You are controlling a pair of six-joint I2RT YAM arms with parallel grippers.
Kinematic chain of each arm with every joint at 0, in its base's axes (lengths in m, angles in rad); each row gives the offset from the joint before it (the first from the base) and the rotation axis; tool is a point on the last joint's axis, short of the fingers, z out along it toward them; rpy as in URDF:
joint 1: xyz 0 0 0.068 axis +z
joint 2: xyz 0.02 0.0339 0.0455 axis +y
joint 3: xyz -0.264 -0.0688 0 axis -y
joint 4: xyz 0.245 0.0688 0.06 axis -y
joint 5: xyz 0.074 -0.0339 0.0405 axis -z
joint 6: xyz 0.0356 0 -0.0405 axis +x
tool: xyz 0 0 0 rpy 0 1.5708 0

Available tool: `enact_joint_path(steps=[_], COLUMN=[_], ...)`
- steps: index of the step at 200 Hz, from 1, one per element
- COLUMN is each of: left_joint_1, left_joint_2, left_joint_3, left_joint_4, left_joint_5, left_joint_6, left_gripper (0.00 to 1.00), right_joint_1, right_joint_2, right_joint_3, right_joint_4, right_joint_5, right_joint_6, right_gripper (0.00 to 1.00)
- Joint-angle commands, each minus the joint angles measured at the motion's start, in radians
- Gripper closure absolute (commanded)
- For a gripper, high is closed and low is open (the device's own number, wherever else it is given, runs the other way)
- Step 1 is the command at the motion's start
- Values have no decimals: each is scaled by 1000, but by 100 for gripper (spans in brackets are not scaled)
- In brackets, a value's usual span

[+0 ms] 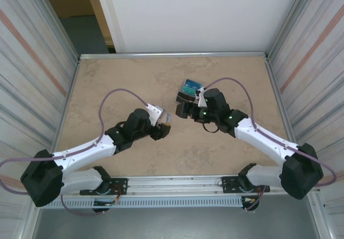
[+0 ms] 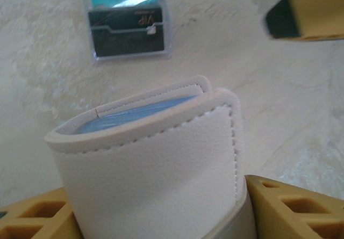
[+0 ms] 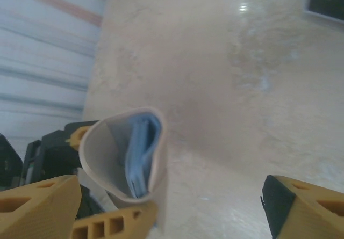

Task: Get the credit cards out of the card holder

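Left end effector (image 1: pixel 164 125) near "VIP" cards (image 2: pixel 128 24)

There's the small beige stitched-leather folding card holder (image 2: pixel 161 164), pinched in the left claw (image 1: pixel 164 123) above the pale marbled surface (image 1: pixel 134 78). It's folded over, mouth gaping a little, with pale blue lining showing inside. Well beyond it, the stack of thin rectangular credit cards (image 2: pixel 128 21) sits in a clear plastic box on the surface, a teal card overlapping a dark grey one.

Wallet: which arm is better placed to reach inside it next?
Right. The left gripper grips the wallet; the right gripper is open, nearby, facing its open edge.
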Motion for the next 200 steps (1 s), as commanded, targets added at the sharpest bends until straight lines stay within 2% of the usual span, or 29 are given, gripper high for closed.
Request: enact_joint_path(steps=[1,65,142,175,200], left_joint_1=[-8,-8,-8,-8,-8], left_joint_2=[-16,2,19,19,24], left_joint_3=[4,14,43,46,56], left_joint_4=[97,107,111,122,126], left_joint_5=[55,77,76,62,63], left_joint_6=[46,33,30,18,16], left_gripper=[34,35,34,33,31], right_joint_1=[28,66,80,81,80], right_joint_2=[53,167,233,235,229], right_joint_3=[51,106,122,117,117], right_joint_4=[70,99,117,130,129], right_joint_5=[-55,-82,-112,-126,-122], right_joint_6=[6,-2,22,35,35], right_gripper=[14,17,30,43,62])
